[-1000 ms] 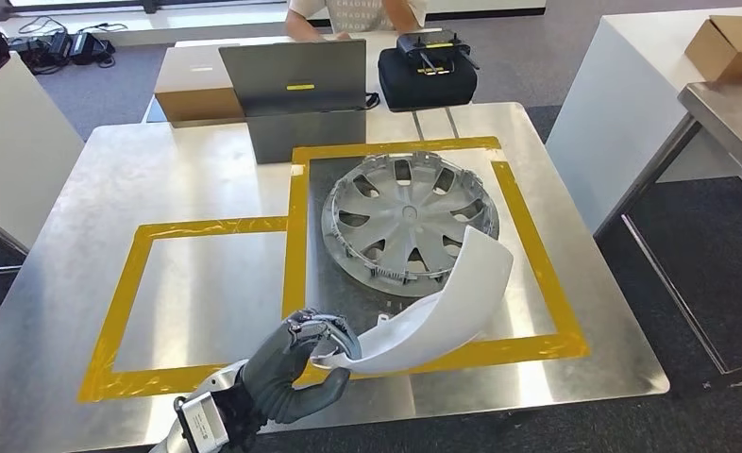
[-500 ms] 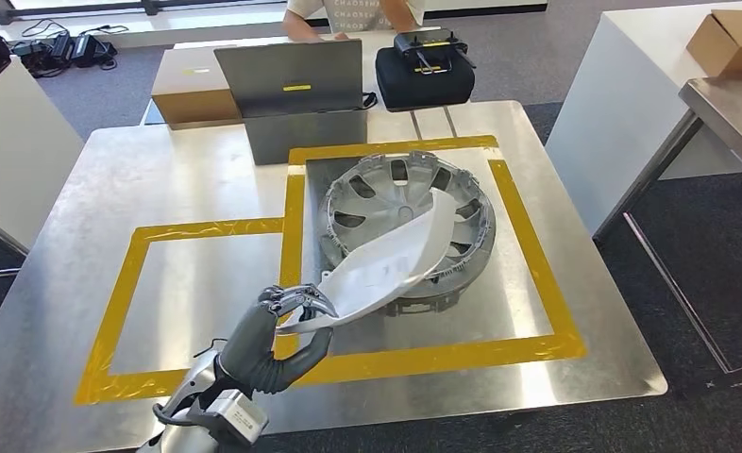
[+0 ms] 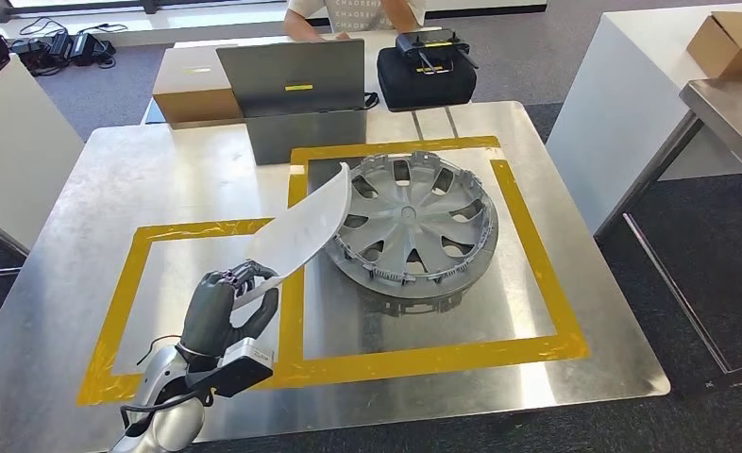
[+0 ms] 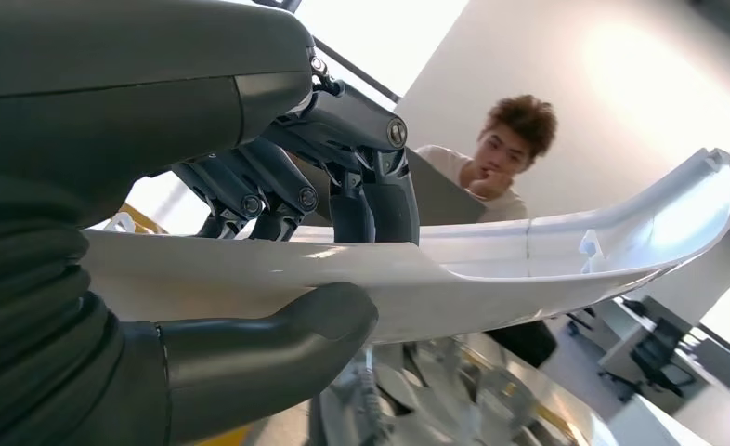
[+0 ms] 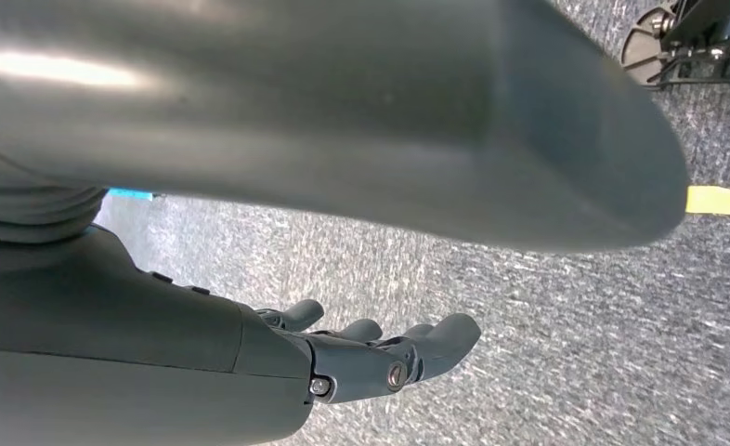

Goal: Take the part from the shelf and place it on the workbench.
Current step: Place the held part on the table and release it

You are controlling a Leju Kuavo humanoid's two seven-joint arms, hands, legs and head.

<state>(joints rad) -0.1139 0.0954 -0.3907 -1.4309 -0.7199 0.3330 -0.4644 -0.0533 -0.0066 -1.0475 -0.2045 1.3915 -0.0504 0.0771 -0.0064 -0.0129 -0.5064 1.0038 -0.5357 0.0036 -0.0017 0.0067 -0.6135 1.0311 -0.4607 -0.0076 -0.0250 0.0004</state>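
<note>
White curved part (image 3: 303,225) sits clamped at its lower end in the left robot hand (image 3: 221,307), lower left of centre, rising toward the silver hubcap (image 3: 413,225) on the tabletop (image 3: 584,321). Right robot hand (image 5: 371,358) hangs loosely spread, holding nothing, above grey carpet (image 5: 566,316).

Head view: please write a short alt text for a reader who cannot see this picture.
The robot's left hand holds a curved white part above a steel workbench marked with yellow tape rectangles. A silver wheel cover lies in the right rectangle, and a laptop stands behind the bench.
</note>
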